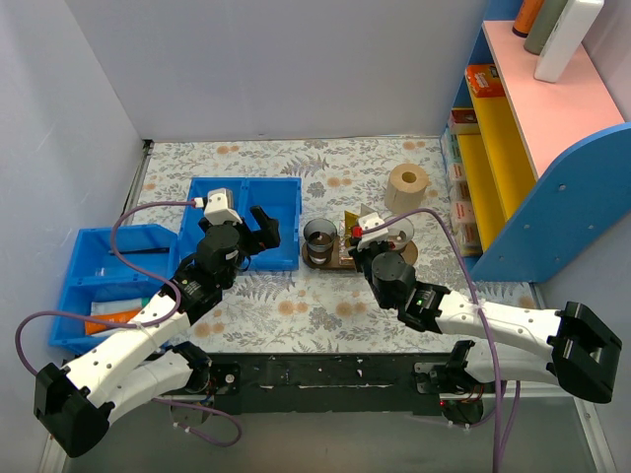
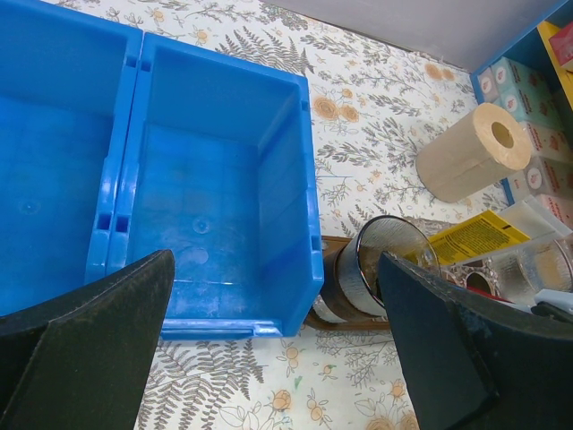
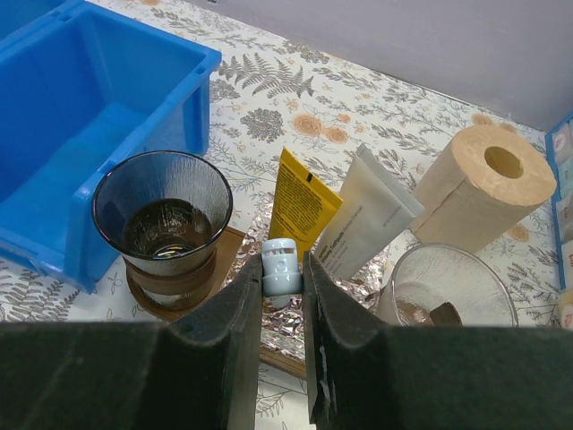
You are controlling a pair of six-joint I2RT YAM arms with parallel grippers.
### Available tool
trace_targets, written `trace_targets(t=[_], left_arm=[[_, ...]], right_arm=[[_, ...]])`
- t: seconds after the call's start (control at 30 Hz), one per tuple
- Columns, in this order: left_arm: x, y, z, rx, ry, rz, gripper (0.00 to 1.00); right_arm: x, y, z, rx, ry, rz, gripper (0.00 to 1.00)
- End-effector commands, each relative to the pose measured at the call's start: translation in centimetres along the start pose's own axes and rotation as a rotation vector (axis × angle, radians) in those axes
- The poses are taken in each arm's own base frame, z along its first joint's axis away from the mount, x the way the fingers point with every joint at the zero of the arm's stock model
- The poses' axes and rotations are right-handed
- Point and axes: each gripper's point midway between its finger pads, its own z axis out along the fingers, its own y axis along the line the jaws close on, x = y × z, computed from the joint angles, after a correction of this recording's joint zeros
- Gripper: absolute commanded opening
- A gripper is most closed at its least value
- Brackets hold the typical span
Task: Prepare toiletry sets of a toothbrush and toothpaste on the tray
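Toothpaste (image 3: 303, 202), just beyond our right claw (image 3: 282, 273), looks light and soft; we'd pinch its flat middle. That claw narrowly grips a toothbrush (image 3: 280, 258); left claw (image 2: 276, 269) gapes.

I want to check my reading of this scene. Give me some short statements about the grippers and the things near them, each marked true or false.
1. The left gripper is open and empty. True.
2. The right gripper is wide open. False: its fingers are closed on a pale blue piece.
3. The dark cup holds a toothbrush. False: nothing stands in it.
4. The toothpaste leans beside a white tube. True.
5. The paper roll is inside the blue bin. False: it stands on the table.
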Motion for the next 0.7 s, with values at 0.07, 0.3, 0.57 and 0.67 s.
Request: trace_targets(t=[0.07,0.3,0.57,0.67], left_arm=[[-1.54,-0.71,-0.49,0.023,-0.038,-0.026,0.98],[-1.33,-0.7,-0.42,0.024,-0.033,-0.027,0.98],[-1.1,-0.68,-0.41,0.026,-0.027,-0.029,0.98],[-1.16,-0.73,-0.4,0.027,-0.03,-0.032,0.98]], right_arm=[[-0.25,-0.12,-0.2,0.019,-0.002,0.021,0.2],[-0.2,-0.05,-0.25,0.013,-0.003,0.024,0.23],[-0.21,0.22,-0.37,-0.003,-0.01,0.03,0.24],[-0.17,0.6,-0.36,-0.025,-0.012,0.026,0.23]])
